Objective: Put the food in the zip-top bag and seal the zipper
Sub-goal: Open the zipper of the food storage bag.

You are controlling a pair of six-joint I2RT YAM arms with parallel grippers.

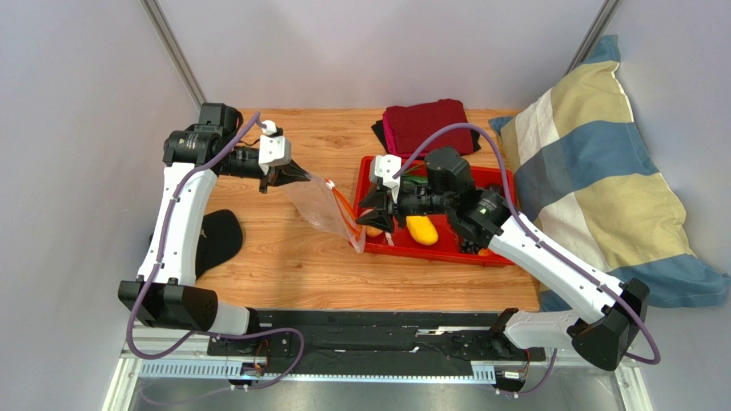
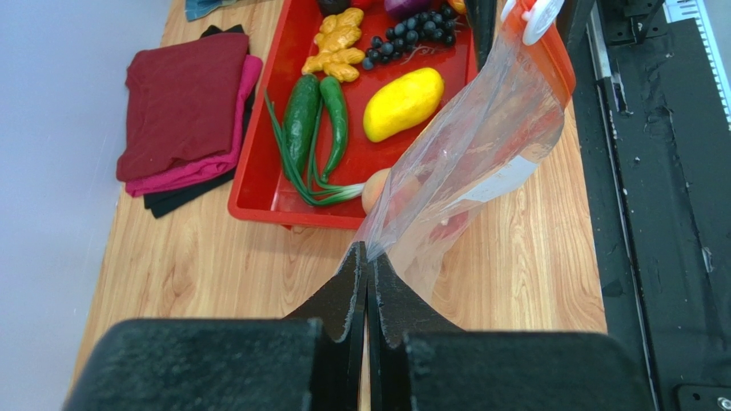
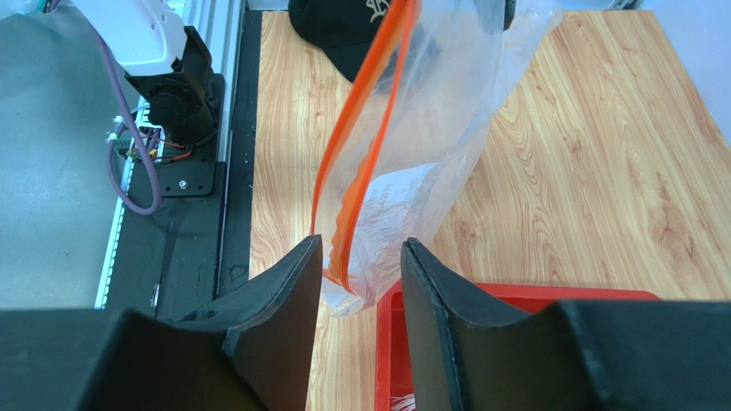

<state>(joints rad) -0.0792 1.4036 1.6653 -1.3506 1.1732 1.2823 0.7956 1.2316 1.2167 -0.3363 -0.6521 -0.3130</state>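
The clear zip-top bag [image 1: 324, 205] hangs stretched over the wooden table. My left gripper [image 2: 366, 257] is shut on one of its corners. Its orange-red zipper [image 3: 360, 145] runs along the open mouth towards my right gripper [image 3: 360, 248]. That gripper stands open at the left edge of the red tray [image 1: 446, 257], with the bag's mouth corner between its fingers and gaps on both sides. In the tray lie a yellow oval fruit [image 2: 403, 103], a grape bunch [image 2: 412, 34], a knobbly yellow piece [image 2: 336, 43] and a purple onion [image 2: 407, 7]. A peach [image 2: 376, 190] shows partly behind the bag.
A green cucumber [image 2: 300, 111], a green chilli [image 2: 336, 111] and spring onion also lie in the tray. Folded dark red and pink cloths [image 1: 429, 124] sit at the back, a striped pillow [image 1: 592, 171] at the right, a black cap [image 1: 219, 240] at the left.
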